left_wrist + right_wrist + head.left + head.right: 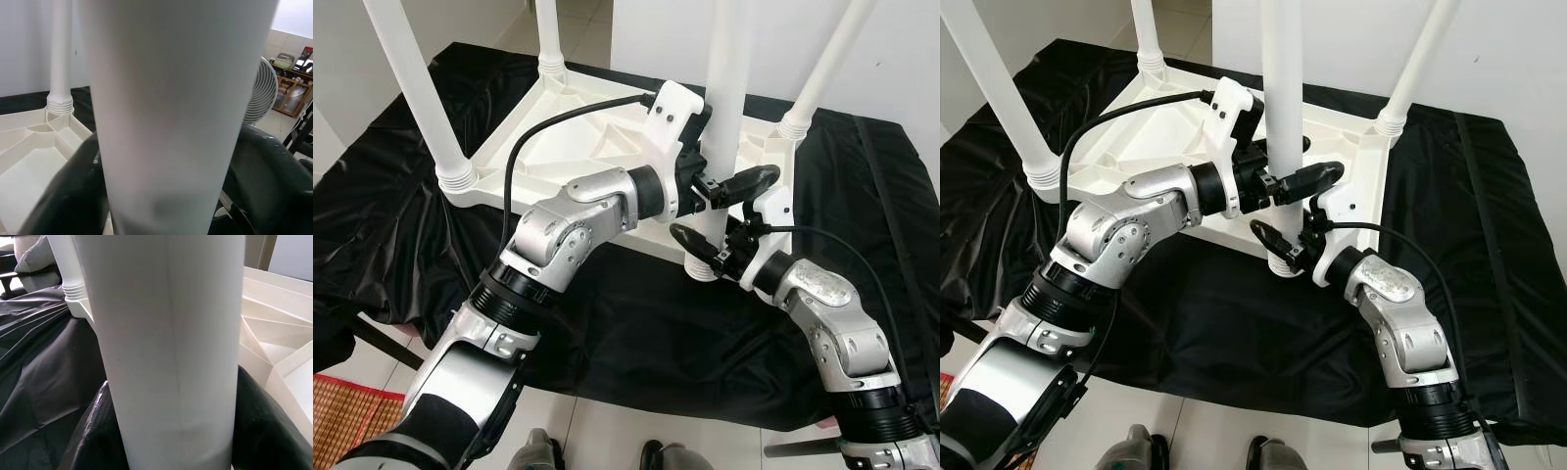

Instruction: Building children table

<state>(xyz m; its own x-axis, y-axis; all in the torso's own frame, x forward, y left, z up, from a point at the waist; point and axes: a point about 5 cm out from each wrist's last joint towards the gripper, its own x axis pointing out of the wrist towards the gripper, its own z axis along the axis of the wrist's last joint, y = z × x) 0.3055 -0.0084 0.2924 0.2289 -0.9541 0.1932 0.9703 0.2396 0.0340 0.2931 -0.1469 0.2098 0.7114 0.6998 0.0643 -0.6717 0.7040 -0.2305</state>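
Upside-down white plastic children's table point(578, 127) lies on a black plastic sheet point(636, 333), centre frame; three white tubular legs stand seated at the upper corners, and the fourth white leg point(722, 108) is held in the air near the lower-right corner socket. Left pincer point(729, 186) and right pincer point(700, 245) both pinch this leg, left above right. Risk: uneven push could tilt the leg so it jams in the socket, or the table slides on the sheet.
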